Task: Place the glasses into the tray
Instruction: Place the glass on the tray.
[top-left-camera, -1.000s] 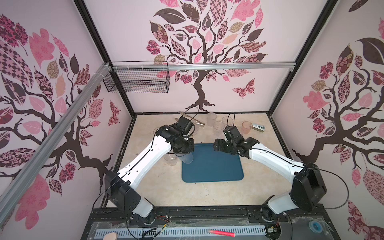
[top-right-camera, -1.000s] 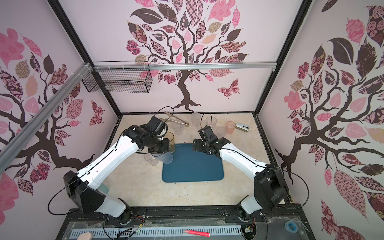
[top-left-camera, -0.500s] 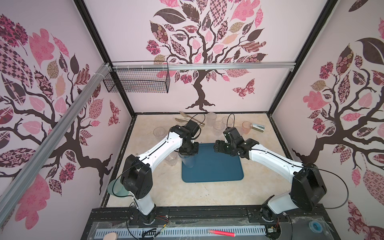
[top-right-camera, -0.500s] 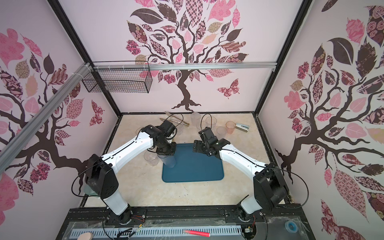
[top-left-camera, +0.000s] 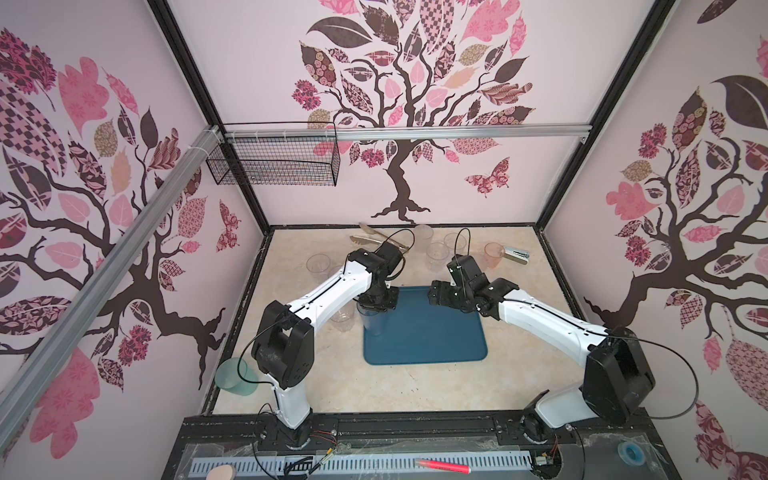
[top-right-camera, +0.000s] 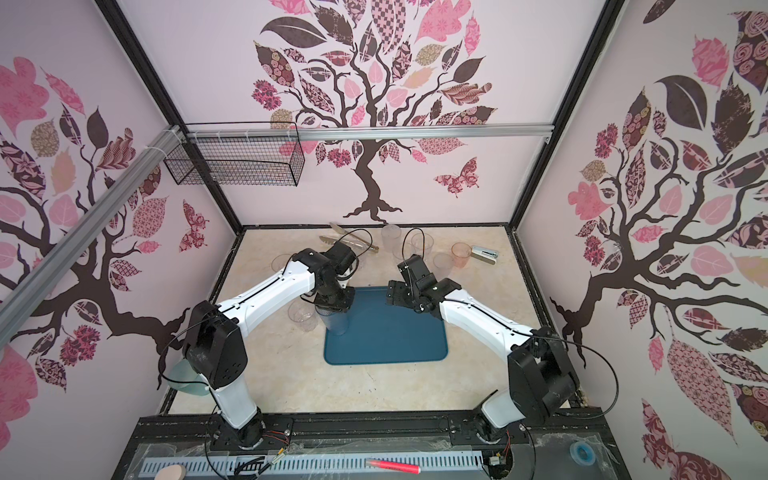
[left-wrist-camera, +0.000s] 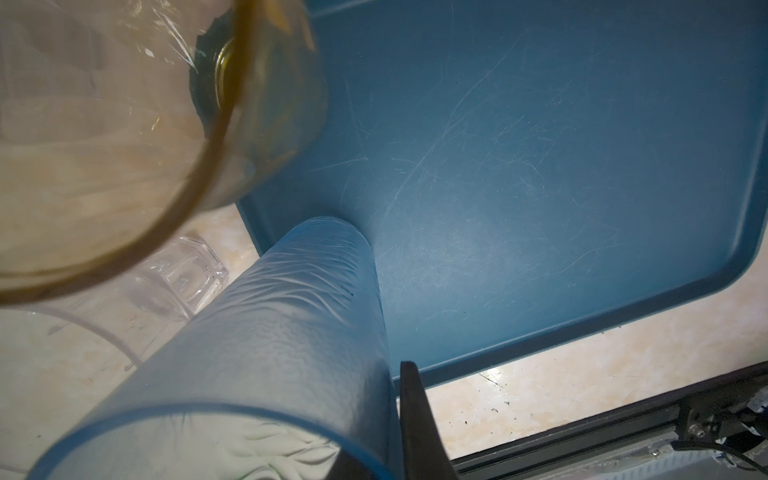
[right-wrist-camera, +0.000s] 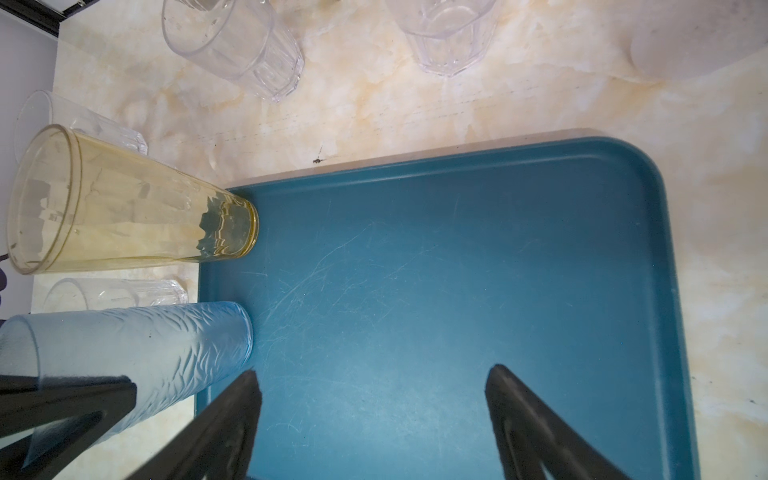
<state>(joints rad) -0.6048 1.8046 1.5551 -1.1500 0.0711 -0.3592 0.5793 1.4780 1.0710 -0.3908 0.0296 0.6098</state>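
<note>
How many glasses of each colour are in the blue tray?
Amber glass: 1
Bluish frosted glass: 1
Total in the tray: 2

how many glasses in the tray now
2: the amber glass in the tray's far left corner, and the frosted glass next to it along the left edge, its rim pinched by the left tool. None seem hidden.

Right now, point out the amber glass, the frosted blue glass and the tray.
amber glass (right-wrist-camera: 124, 208): right wrist view, on its side wall.
frosted blue glass (right-wrist-camera: 158, 345): right wrist view, on its textured side wall.
tray (right-wrist-camera: 457, 270): right wrist view, on its bare floor.
</note>
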